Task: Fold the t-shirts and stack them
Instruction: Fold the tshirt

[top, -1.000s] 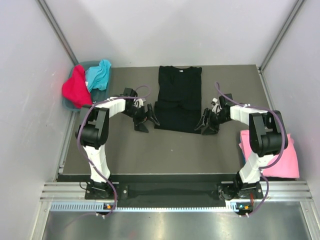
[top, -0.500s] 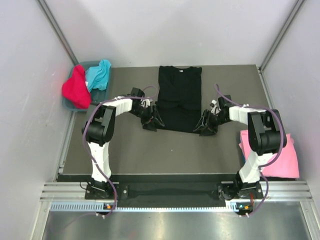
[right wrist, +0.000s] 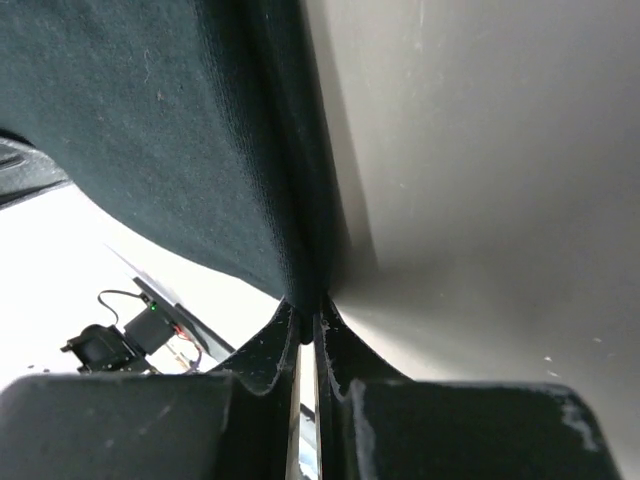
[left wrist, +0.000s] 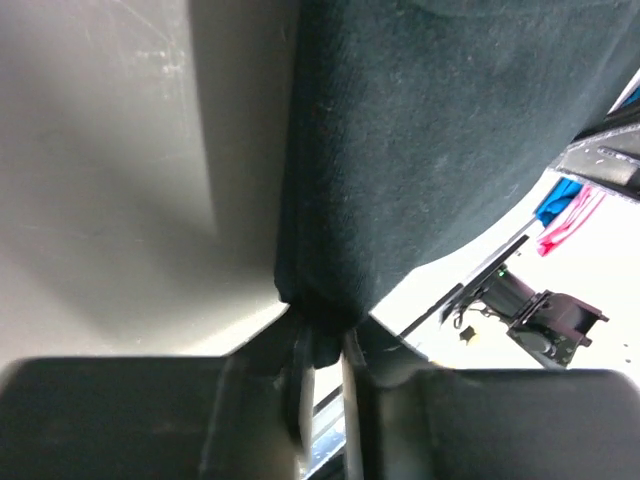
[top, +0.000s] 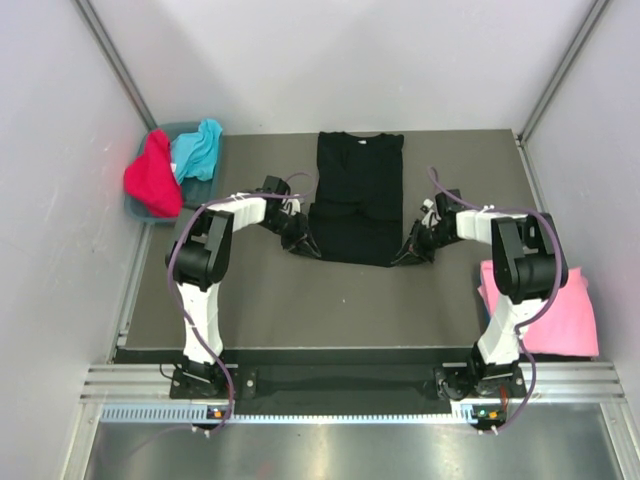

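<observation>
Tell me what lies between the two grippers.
The near hem of the black tee spans that stretch. The left gripper and the right gripper each pinch one of its bottom corners, as the top view shows.

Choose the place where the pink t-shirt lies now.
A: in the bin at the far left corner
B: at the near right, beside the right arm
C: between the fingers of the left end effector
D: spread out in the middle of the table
B: the pink t-shirt lies at the near right, beside the right arm, while the black t-shirt takes the middle.
</observation>
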Robot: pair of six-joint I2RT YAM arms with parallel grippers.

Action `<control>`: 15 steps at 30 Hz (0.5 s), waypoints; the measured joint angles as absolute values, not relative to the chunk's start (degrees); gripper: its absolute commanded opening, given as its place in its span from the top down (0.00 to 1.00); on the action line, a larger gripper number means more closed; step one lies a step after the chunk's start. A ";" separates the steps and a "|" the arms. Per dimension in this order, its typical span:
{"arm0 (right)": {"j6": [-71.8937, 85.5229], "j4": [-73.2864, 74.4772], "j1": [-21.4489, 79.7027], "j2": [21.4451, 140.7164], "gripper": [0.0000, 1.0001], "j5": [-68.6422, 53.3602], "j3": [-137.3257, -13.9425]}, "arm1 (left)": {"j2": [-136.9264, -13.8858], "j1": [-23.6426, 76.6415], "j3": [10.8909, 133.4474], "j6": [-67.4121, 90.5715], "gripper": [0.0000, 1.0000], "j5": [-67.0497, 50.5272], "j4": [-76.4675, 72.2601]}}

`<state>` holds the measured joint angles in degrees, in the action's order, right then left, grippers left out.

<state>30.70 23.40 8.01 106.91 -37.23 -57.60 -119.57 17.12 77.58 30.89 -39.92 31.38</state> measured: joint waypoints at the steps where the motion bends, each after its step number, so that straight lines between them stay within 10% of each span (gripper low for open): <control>1: 30.74 23.14 7.94 106.89 1.00 -37.32 -57.39 | -119.57 17.15 77.58 30.61 1.00 -39.79 31.33; 15: 29.67 27.20 5.74 92.31 1.00 -39.44 -53.23 | -109.32 17.85 79.77 22.06 1.00 -39.48 39.05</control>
